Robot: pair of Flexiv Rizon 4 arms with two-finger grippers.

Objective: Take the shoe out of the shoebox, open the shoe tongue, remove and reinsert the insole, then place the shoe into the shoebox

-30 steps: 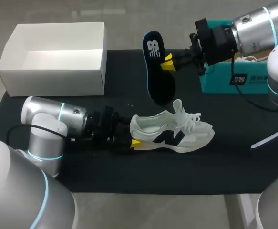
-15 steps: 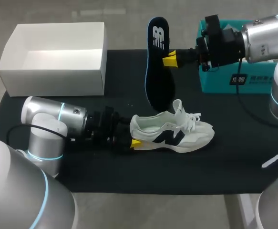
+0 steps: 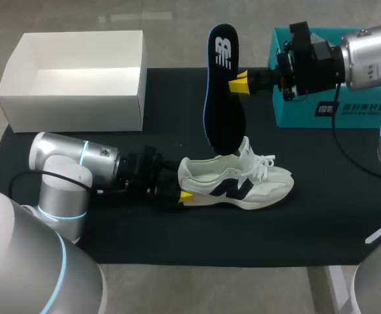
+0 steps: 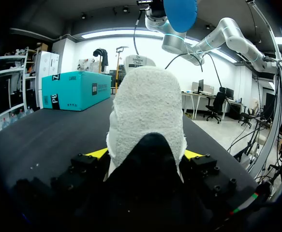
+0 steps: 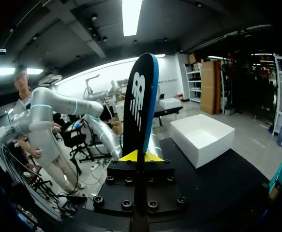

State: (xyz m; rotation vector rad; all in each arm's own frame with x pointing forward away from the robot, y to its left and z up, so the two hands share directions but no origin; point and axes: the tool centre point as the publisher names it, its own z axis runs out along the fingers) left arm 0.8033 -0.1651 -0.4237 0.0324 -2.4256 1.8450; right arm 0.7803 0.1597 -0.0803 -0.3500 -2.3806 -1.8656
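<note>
The left arm comes in low from eight o'clock, its left gripper (image 3: pixel 181 188) pointing toward three o'clock and clamped on the heel of the shoe (image 3: pixel 263 186). The right arm enters from two o'clock, its right gripper (image 3: pixel 238 84) pointing toward nine o'clock and pinching the insole (image 3: pixel 224 104).

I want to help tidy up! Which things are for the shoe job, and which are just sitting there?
For the job: white sneaker, black insole, white shoebox.
Just lying about: teal box.
</note>
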